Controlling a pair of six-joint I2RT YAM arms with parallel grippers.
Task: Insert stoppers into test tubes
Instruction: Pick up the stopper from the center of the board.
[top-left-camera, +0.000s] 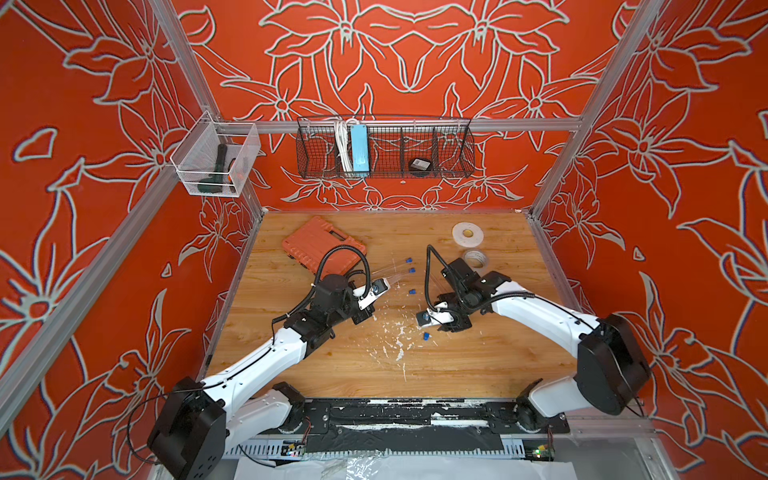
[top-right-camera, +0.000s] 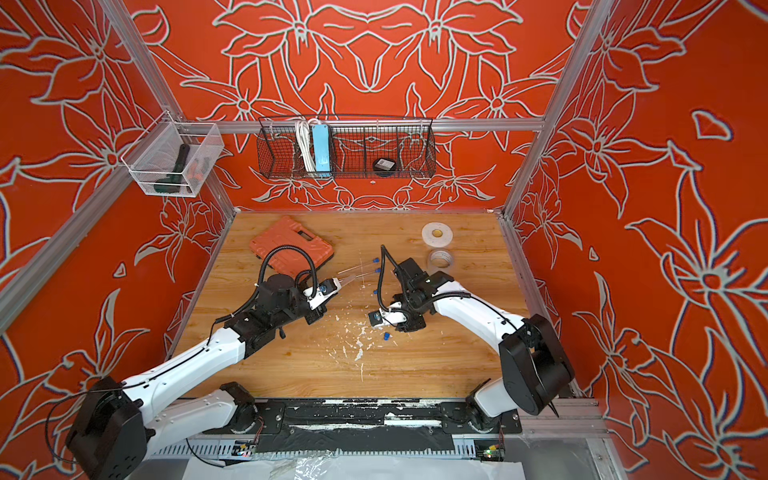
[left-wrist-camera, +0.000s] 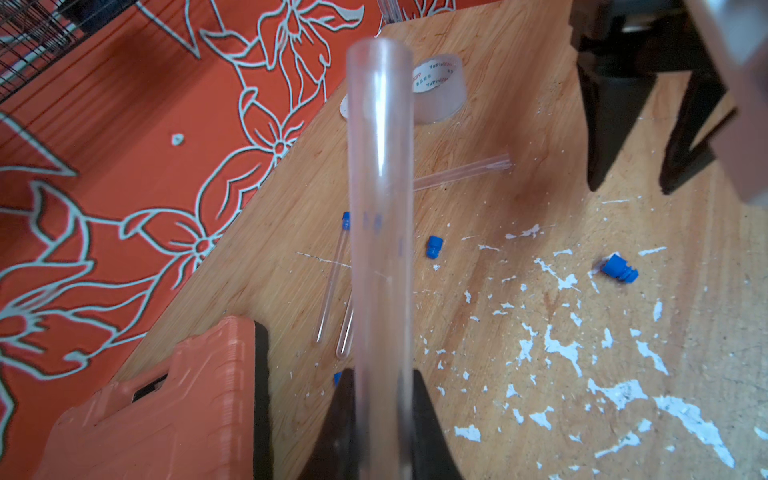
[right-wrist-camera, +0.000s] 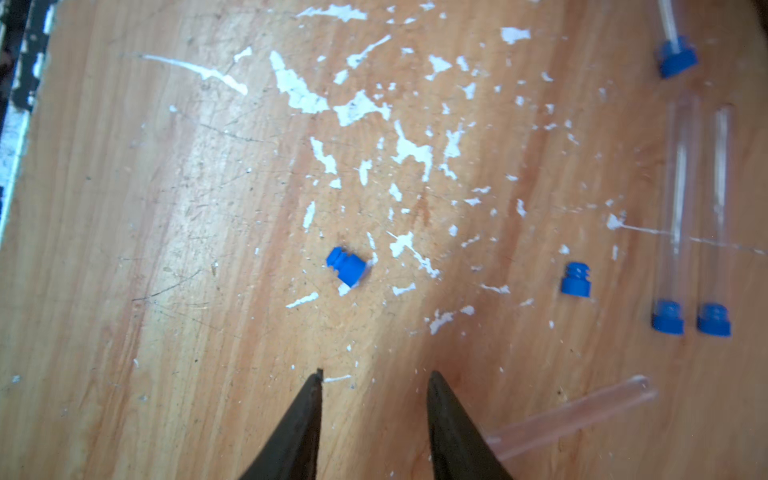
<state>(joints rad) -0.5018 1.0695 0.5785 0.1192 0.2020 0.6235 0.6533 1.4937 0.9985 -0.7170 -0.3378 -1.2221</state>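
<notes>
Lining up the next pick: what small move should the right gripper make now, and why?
Probably ease the right gripper forward and down until its open, empty fingers straddle the nearest loose stopper, lying just ahead. The left gripper holds an uncapped tube, ready for it.

Five clear test tubes (left-wrist-camera: 380, 208) are showing, three wearing blue stoppers (right-wrist-camera: 668, 318) and two gaping unplugged. Five stoppers are appearing in all, two lying loose. Two tape rolls (top-left-camera: 475, 241), one orange tool case (top-left-camera: 307, 237), two wire baskets (top-left-camera: 453, 153) and two robot arms (top-left-camera: 257, 361) are sharing the cell.
</notes>
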